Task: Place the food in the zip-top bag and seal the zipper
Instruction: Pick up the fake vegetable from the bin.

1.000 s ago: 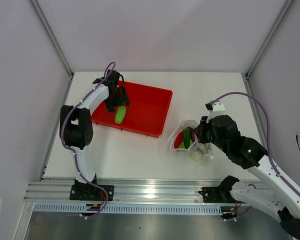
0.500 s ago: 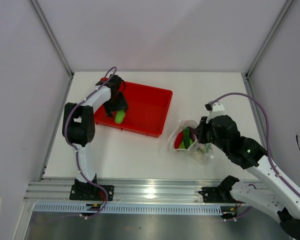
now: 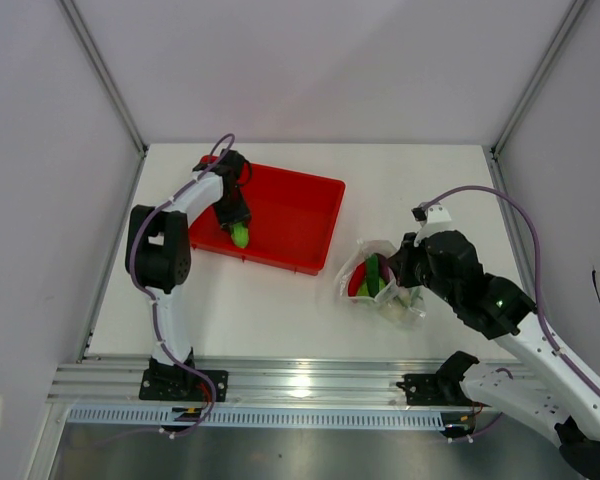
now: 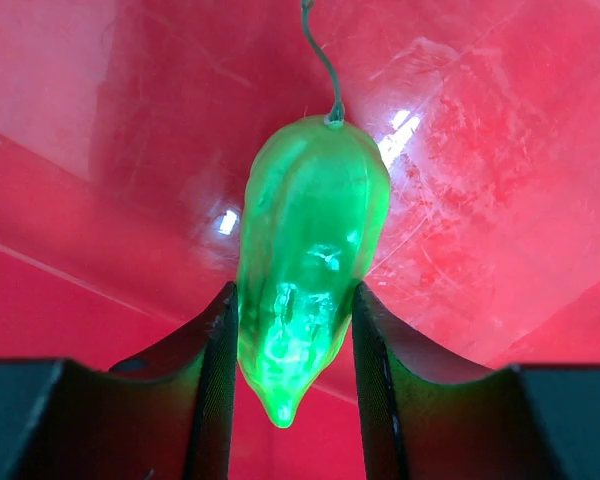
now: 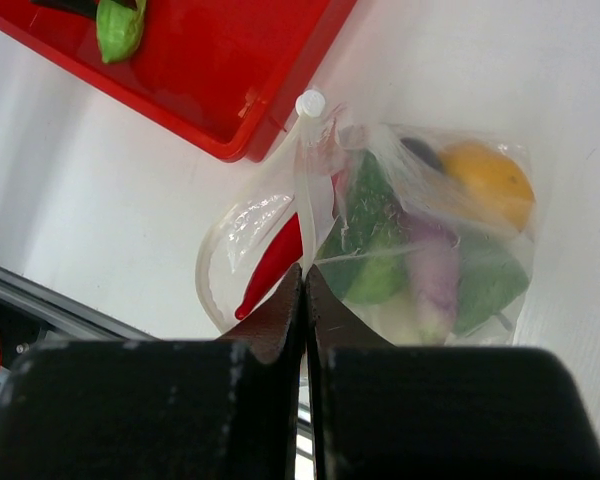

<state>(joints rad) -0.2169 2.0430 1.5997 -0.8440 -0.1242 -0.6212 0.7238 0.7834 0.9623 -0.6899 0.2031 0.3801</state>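
A green vegetable lies in the red tray at its near left part. My left gripper is down over it, and its fingers press both sides of the vegetable. The clear zip-top bag lies on the table right of the tray with its mouth open towards the tray. It holds a red chili, green pieces, the purple eggplant and the yellow lemon. My right gripper is shut on the bag's rim strip.
The tray's near right corner is close to the bag's mouth. White walls stand round the table. The right arm reaches across the near right of the table.
My left gripper has come down onto the green vegetable in the tray and now covers part of it. The right gripper and the bag have not moved.
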